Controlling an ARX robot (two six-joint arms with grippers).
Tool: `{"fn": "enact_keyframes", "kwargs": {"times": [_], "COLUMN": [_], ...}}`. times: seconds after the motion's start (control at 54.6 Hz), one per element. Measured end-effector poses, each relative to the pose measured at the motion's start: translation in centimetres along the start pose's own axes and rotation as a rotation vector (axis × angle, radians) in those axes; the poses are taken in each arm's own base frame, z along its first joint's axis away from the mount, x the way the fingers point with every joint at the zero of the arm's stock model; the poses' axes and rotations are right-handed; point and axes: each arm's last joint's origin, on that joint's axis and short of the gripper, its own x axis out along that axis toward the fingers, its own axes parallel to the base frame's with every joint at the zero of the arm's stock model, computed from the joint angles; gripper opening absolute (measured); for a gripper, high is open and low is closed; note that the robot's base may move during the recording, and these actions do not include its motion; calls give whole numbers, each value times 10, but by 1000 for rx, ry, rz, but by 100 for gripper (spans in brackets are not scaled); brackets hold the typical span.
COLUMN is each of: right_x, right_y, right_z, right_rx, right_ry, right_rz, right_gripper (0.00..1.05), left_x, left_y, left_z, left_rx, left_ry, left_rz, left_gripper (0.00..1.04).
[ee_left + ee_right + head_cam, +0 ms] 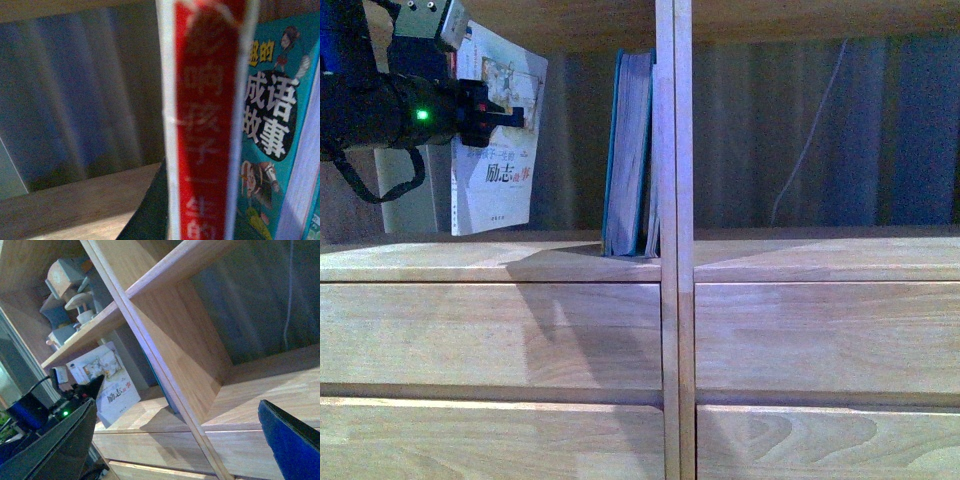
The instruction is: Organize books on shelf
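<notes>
Front view is filled by the shelf (675,300), whose divider (675,120) splits the open row above plain drawer fronts (490,335). In the left compartment the teal book (628,150) stands upright against the divider. Well to its left is the paperback (505,190), nearly upright and slightly tilted, its cover turned partly toward the camera. There is a clear gap between the two books. I cannot tell whether the paperback's lower edge touches the board. The left gripper (508,112) pinches the paperback near its top. The left wrist view shows its red spine close up, with the teal cover just beyond. The right gripper (179,394) is spread wide, holds nothing and hangs before the right compartment.

The step in hand looks like bringing the paperback over to join the teal book, which seems already placed. The next move calls for carrying the paperback rightward across the gap and turning it until its cover lies parallel to the teal one. It should stay upright and be released only once it rests against its neighbour; let go sooner, it would likely topple.
</notes>
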Motion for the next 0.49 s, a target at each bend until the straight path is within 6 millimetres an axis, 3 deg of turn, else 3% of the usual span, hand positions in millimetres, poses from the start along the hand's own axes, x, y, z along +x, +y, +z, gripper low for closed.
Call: {"fn": "enact_keyframes", "kwargs": {"times": [0.055, 0.128, 0.275, 0.385, 0.458, 0.495], "right_x": [-2, -17, -40, -54, -64, -66], "right_y": [3, 1, -6, -6, -8, -8], "right_z": [-3, -26, -71, -93, -107, -111], "right_rx": [-50, -233, -450, -498, -507, -513], "right_ry": [12, 128, 221, 226, 231, 234], "right_rz": [-116, -301, -326, -318, -317, -318], "right_gripper": [86, 72, 45, 22, 4, 3], "left_x": [3, 9, 23, 39, 53, 58], "left_y": [1, 1, 1, 1, 3, 3], "left_z": [-2, -6, -1, 0, -10, -15], "left_rx": [0, 1, 18, 35, 43, 46], "left_ry": [-2, -7, -52, -76, -65, -58], "left_rz": [0, -20, -25, -12, 3, 5], "left_gripper": [7, 7, 7, 7, 7, 7]}}
